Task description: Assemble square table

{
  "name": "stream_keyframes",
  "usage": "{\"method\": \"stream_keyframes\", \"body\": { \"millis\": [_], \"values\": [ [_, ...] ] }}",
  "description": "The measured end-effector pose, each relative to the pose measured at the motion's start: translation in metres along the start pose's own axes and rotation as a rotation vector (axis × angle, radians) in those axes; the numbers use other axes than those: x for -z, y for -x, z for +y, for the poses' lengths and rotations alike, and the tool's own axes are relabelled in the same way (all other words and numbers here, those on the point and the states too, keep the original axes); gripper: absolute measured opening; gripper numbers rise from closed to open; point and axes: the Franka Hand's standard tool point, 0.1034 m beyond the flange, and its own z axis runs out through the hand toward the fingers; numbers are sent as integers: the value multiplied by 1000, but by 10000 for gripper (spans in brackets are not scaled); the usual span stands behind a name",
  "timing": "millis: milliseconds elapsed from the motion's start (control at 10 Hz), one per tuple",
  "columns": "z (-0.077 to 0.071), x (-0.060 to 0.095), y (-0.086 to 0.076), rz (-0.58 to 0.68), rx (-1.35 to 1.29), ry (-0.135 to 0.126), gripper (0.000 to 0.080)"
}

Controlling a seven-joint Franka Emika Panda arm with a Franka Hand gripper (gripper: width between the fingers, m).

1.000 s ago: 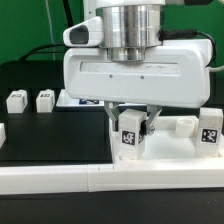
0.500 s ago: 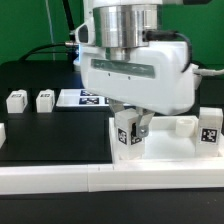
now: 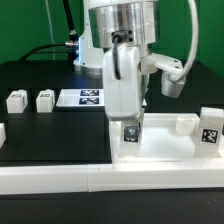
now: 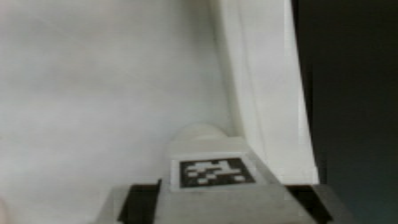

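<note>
Directly under the wrist, the pincer is turned edge-on to the exterior view. It is closed partway on a short white leg, which it holds upright with the black-white tag facing the camera. In the wrist view the grey fingers press the leg from both sides, with no gap showing. The held leg sits over the square table top, near the corner at the exterior view's left. Its lower end is at the top's white surface and just beside the raised rim. Whether it is seated in a socket cannot be told. The top lies on the black tabletop, just behind the long white border bar. Well apart, toward the exterior view's left, a first loose leg and a second loose leg lie side by side, with the marker board just to the right of them. Another tagged leg stands near the exterior view's right edge.
</note>
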Motion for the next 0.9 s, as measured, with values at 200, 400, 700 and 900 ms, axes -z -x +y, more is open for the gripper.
{"method": "stream_keyframes", "body": {
  "millis": [200, 400, 700, 900],
  "values": [
    [2, -2, -3, 5, -36, 5, 290],
    [3, -3, -6, 26, -65, 5, 290],
    [4, -1, -2, 23, -51, 3, 566],
    [8, 16, 9, 3, 16, -6, 630]
  ]
}}
